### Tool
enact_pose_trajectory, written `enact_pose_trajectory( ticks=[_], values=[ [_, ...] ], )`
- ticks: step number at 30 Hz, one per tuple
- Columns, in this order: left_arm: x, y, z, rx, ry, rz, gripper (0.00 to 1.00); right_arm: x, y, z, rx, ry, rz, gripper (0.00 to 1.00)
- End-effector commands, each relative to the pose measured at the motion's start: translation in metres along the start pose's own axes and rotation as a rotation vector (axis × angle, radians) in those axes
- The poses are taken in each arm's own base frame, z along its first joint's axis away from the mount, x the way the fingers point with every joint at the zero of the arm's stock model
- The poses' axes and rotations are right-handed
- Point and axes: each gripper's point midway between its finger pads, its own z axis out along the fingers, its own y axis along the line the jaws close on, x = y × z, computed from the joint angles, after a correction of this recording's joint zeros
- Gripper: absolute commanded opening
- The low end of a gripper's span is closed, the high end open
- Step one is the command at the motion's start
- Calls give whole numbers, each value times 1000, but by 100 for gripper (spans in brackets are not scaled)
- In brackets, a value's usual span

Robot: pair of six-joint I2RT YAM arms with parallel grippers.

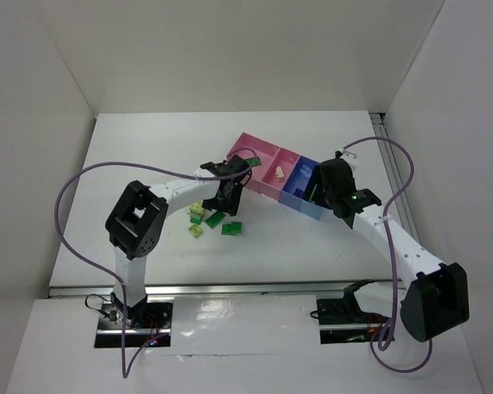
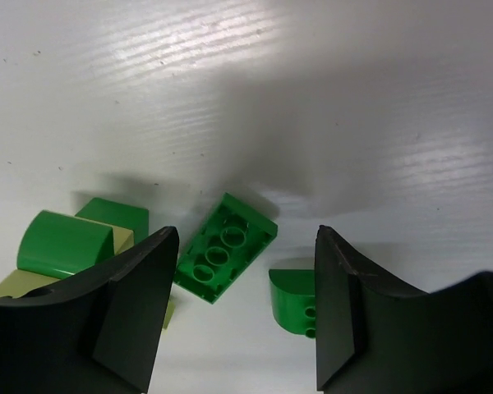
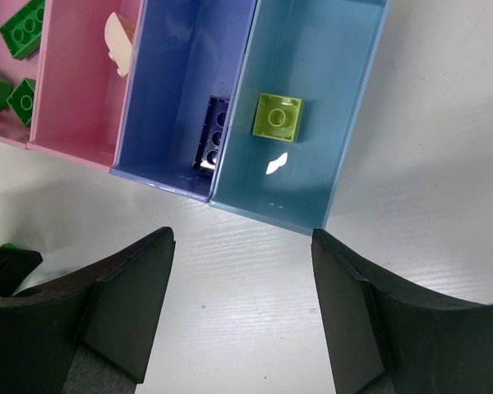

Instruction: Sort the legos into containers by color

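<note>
My left gripper (image 1: 228, 197) is open and empty, hovering just above loose legos on the table. In the left wrist view, an upside-down dark green brick (image 2: 226, 246) and a green curved piece (image 2: 294, 300) lie between its fingers (image 2: 245, 242). More green (image 2: 66, 242) and yellow-green legos (image 2: 16, 283) lie to the left. My right gripper (image 3: 242, 238) is open and empty just in front of the containers. The light blue bin (image 3: 329, 74) holds a yellow-green brick (image 3: 278, 116). The blue bin (image 3: 172, 82) holds a dark blue brick (image 3: 214, 135). The narrow pink bin (image 3: 74, 98) holds a beige piece (image 3: 115, 41).
The wide pink bin (image 1: 248, 141) at the row's far left end holds green bricks (image 3: 20, 29). Loose yellow-green (image 1: 195, 232) and green legos (image 1: 232, 228) lie left of the bins. White walls enclose the table at the back and on both sides.
</note>
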Motion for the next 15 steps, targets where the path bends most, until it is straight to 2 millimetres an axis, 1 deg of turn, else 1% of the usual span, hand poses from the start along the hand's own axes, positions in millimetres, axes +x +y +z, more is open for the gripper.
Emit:
enact_pose_trajectory(
  ticks=[1,2,3,4,5,6,7,8,11,13,15],
  values=[
    [-12,2,0,31,-31,-2,70,-10,10,-2,-29,-31,8,75],
    [-13,7,4,22,-22,-13,70,-10,10,-2,-29,-31,8,75],
    [-8,6,6,28,-9,-11,70,-8,9,0,-24,-24,-3,75],
    [-10,10,7,31,-4,-23,71,-8,9,0,-24,-24,-3,75],
    [-6,15,10,32,12,-33,71,-8,9,0,-24,-24,-3,75],
    [0,11,11,53,33,-31,71,-8,9,0,-24,-24,-3,75],
    [-3,13,8,65,29,-42,71,-10,11,0,-29,-31,-1,75],
    [2,12,10,71,42,-39,71,-8,10,2,-24,-24,-3,75],
    [8,7,10,103,65,-29,71,-7,12,4,-33,-18,-3,75],
    [14,-2,7,147,90,-8,71,-5,12,7,-27,-9,-6,75],
    [23,-8,7,145,111,17,70,-5,12,7,-27,-9,-6,75]
  ],
)
